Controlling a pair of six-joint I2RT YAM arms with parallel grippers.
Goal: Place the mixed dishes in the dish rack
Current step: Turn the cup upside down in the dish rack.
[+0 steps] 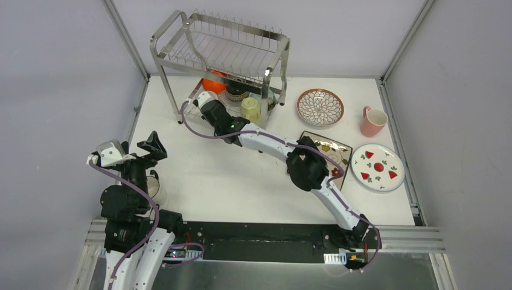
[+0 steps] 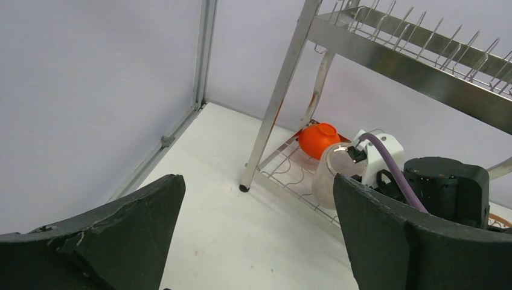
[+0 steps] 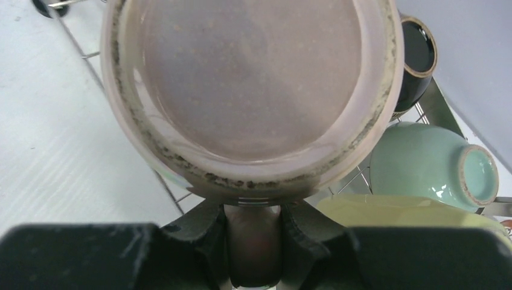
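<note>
While the left gripper point(image 2: 256, 187) sits near-left over the table point(image 1: 241, 187), its jaws are spread wide and hold nothing. A pale round rim shows under that arm, too hidden to identify.

Mid-right, on the table:
- white red-marked plate point(image 1: 378, 167), nearest
- square floral plate point(image 1: 338, 151) just left of it, partly covered by the right arm
- pink mug point(image 1: 373, 121) further back, upright
- brown-rimmed petal plate point(image 1: 320, 107) to the left of the mug

The right arm reaches far-left to the dish rack point(image 1: 223, 48). The right gripper point(image 3: 252, 220) is clamped on the handle of the tan mug point(image 3: 250, 90). The mug is tipped with its base toward the wrist, at the left end of the lower tier. Can't tell if it touches the wires.

Also on the lower tier:
- orange bowl point(image 2: 320, 139), just behind the tan mug
- yellow-green mug point(image 1: 250, 110), to the right
- mint bowl point(image 3: 435, 166), on its side
- dark cup point(image 3: 416, 57) with a tan rim

The top tier slots carry no dishes.
</note>
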